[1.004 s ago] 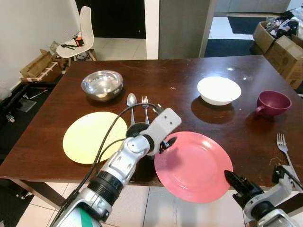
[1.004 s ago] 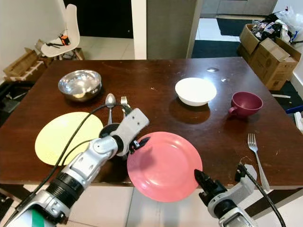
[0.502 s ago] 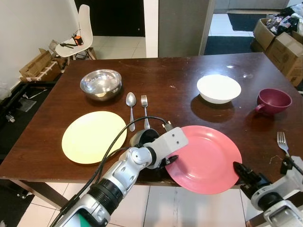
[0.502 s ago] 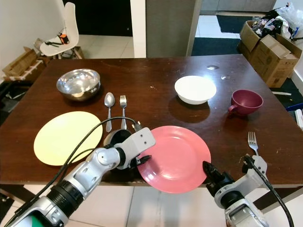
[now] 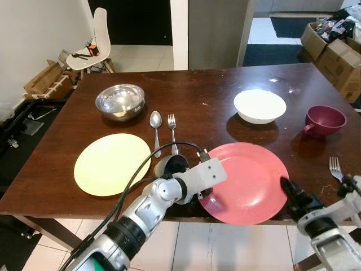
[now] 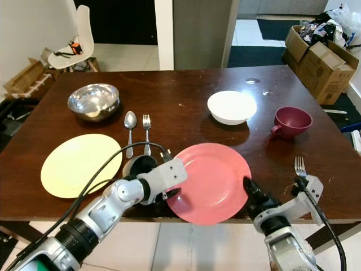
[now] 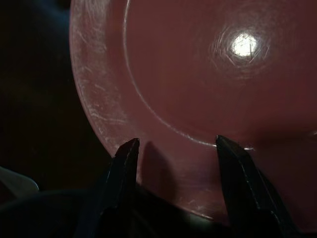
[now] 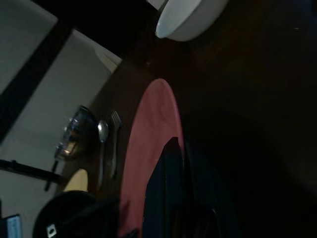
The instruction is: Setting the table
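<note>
Right now one pink plate point(image 5: 248, 180) lies at the table's point(image 5: 67, 186) near edge, with the left gripper point(image 7: 176, 148) at its left rim, fingers spread, one on top of the rim. The right gripper point(image 5: 290, 189) sits at the plate's right rim; I cannot tell whether it is parted. Counting outward: one yellow plate point(image 5: 111, 164), one spoon point(image 5: 156, 121), two forks point(image 5: 172, 124) point(image 5: 335, 168), one steel bowl point(image 5: 120, 101), one white bowl point(image 5: 259, 105), one maroon cup point(image 5: 325, 121). Both silver arms reach forward from below.
</note>
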Controlling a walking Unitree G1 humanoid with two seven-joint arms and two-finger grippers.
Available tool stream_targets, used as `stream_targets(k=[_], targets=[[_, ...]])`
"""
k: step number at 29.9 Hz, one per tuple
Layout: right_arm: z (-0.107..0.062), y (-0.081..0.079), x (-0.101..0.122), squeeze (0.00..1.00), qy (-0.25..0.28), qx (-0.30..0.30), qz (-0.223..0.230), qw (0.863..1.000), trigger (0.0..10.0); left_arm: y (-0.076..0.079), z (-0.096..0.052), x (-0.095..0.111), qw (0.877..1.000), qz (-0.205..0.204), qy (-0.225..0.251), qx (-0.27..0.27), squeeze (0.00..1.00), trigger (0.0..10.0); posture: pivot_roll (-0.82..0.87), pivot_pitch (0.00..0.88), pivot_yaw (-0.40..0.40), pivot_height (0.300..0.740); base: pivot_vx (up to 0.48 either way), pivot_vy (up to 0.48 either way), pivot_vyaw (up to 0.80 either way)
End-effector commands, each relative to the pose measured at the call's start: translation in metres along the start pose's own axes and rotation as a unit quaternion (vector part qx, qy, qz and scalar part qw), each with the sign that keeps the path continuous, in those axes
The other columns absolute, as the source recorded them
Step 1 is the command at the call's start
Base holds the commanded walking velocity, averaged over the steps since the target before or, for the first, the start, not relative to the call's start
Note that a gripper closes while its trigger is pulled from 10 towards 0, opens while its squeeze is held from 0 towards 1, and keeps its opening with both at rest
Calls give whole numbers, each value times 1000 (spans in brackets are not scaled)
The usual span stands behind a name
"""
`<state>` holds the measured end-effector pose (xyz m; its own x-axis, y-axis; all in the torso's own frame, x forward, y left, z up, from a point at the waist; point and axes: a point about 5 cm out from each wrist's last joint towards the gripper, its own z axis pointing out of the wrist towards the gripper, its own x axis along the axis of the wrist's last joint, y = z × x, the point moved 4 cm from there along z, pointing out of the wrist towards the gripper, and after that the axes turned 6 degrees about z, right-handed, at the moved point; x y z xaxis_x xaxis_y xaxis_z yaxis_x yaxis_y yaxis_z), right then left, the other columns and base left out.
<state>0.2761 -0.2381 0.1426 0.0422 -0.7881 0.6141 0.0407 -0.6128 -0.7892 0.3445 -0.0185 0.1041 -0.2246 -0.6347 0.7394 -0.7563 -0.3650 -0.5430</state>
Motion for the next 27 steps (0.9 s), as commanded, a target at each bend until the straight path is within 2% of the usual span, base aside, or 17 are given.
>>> stream_targets(k=[1, 2, 3, 4, 7, 8, 13, 17, 20, 21, 22, 23, 24, 27], targets=[[-2, 5, -11, 0, -18, 0, 22, 1000, 10000, 19, 0, -24, 998, -18, -45, -30, 0, 10000, -89, 61, 162, 740, 0, 0, 0], [-4, 10, -23, 0, -34, -2, 49, 998, 10000, 23, -1, -27, 998, -26, -47, -30, 0, 10000, -89, 61, 162, 740, 0, 0, 0], [-4, 10, -23, 0, -34, -2, 49, 998, 10000, 23, -1, -27, 998, -26, -47, -30, 0, 10000, -89, 61, 162, 740, 0, 0, 0], [-7, 13, -33, 0, -49, -1, 68, 997, 10000, 24, -2, -29, 998, -29, -48, -30, 0, 10000, -88, 61, 159, 740, 0, 0, 0], [-8, 13, -40, 0, -60, 2, 77, 995, 10000, 24, -2, -29, 998, -30, -48, -29, 0, 10000, -87, 60, 159, 740, 0, 0, 0], [-9, 16, -55, 0, -90, 0, 80, 993, 10000, 24, -2, -28, 998, -33, -46, -27, 0, 10000, -86, 59, 158, 740, 0, 0, 0], [-7, 17, -64, 0, -105, 2, 81, 991, 10000, 24, -2, -28, 998, -36, -45, -27, 0, 10000, -85, 59, 157, 740, 0, 0, 0], [1, 8, -69, 0, -110, 34, 121, 986, 10000, 25, -3, -27, 998, -39, -44, -28, 0, 10000, -84, 54, 155, 740, 0, 0, 0], [6, 3, -71, 0, -114, 50, 129, 984, 10000, 26, -3, -27, 998, -39, -44, -29, 0, 10000, -83, 50, 151, 740, 0, 0, 0], [8, 2, -71, 0, -114, 53, 130, 983, 8314, 26, -3, -27, 998, -39, -43, -30, 0, 10000, -82, 49, 150, 740, 0, 0, 0], [9, 1, -70, 0, -113, 55, 130, 983, 4314, 26, -3, -27, 998, -39, -43, -30, 0, 10000, -82, 49, 150, 740, 0, 0, 0], [9, 1, -70, 0, -113, 55, 130, 983, 4314, 26, -3, -27, 998, -39, -43, -30, 0, 10000, -82, 49, 150, 740, 0, 0, 0], [9, 1, -70, 0, -112, 57, 130, 983, 0, 26, -3, -27, 998, -40, -43, -31, 0, 10000, -83, 47, 149, 740, 0, 0, 0], [10, -2, -69, 0, -115, 72, 130, 982, 0, 27, -3, -27, 998, -40, -43, -33, 0, 10000, -84, 43, 148, 740, 0, 0, 0]])
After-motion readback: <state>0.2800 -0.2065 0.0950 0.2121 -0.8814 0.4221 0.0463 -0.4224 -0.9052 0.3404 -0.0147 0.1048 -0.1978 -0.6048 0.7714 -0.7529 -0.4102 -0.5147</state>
